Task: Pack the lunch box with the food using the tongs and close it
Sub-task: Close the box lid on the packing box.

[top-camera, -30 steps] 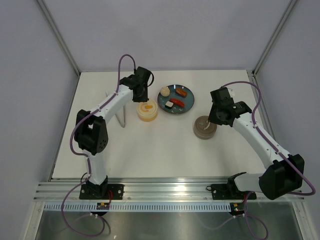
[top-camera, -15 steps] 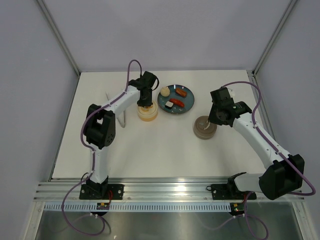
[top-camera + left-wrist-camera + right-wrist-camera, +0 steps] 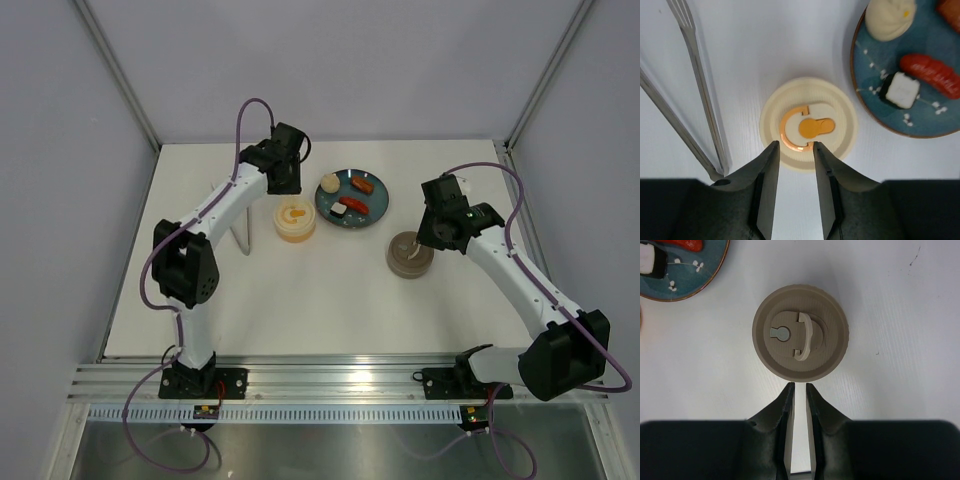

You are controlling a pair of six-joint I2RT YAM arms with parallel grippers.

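The lunch box is a round cream container whose lid carries an orange fold-down handle. My left gripper hovers over its near rim, open, with nothing between the fingers; from above the left gripper sits just behind the box. The tongs lie on the table left of the box. On the teal plate are the food pieces: a cream bun, two red sausages and a sushi bit. My right gripper stands narrowly open and empty.
A round taupe container with a lid and folded handle sits right of the plate, just in front of my right gripper. The white table ends at grey walls behind and at both sides.
The left gripper dipped onto the cream lid half a second ago, then rose and drew back, its jaws wider. The right arm has not moved.
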